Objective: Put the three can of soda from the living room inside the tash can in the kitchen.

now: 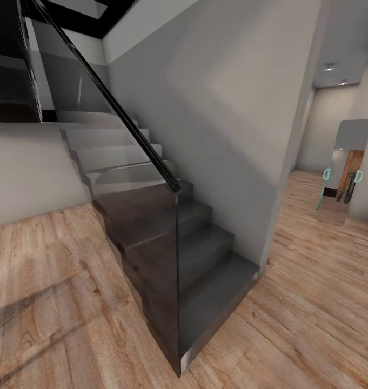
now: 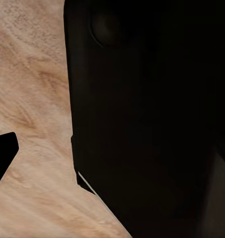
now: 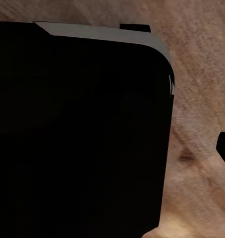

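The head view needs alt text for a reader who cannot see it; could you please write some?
A dark staircase with a glass side panel and black handrail rises from a wood plank floor. To its right, a grey wall borders a hallway.

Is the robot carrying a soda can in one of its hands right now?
No. Both wrist views look past dark robot parts at wood floor, and the head view faces a dark staircase with a glass railing.

black, rounded-corner body panel [image 3: 78, 139] with a thin grey edge
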Controlling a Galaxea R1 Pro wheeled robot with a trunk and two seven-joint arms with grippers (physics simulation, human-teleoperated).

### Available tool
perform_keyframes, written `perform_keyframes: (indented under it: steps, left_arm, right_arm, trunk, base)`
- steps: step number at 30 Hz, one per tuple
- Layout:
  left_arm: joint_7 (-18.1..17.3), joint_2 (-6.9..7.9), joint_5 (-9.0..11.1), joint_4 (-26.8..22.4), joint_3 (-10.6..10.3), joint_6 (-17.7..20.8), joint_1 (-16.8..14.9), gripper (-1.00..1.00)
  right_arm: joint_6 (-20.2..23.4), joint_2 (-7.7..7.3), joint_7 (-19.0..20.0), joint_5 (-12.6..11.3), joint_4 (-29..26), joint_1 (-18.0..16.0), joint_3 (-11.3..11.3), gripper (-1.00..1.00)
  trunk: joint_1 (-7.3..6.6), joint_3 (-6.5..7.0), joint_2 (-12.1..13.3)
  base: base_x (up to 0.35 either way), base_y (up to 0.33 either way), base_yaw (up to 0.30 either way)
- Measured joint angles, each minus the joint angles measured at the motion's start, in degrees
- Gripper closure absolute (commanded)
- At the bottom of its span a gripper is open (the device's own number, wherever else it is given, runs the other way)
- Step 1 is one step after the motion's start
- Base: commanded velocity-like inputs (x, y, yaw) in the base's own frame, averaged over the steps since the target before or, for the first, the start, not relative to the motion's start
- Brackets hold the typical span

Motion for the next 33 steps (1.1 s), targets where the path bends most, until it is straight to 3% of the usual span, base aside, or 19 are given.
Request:
perform_keyframes:
  steps: [22, 33]
  left_arm:
    - [0.11, 0.01, 0.30, -0.22, 0.17, 0.08, 0.02, -1.00]
    - [0.04, -0.05, 0.43, -0.86, 0.23, 0.17, -0.16, -1.00]
  right_arm:
    - [-0.22, -0.16, 0.01, -0.21, -0.12, -0.28, -0.12, -1.00]
    - [-0.40, -0.62, 0.29, -0.25, -0.12, -0.31, -0.16, -1.00]
  trunk:
    - [0.00, 0.00, 0.00]
    - [0.00, -0.01, 0.00]
  base:
    - [-0.033, 0.002, 0.000]
    - [0.000, 0.216, -0.036]
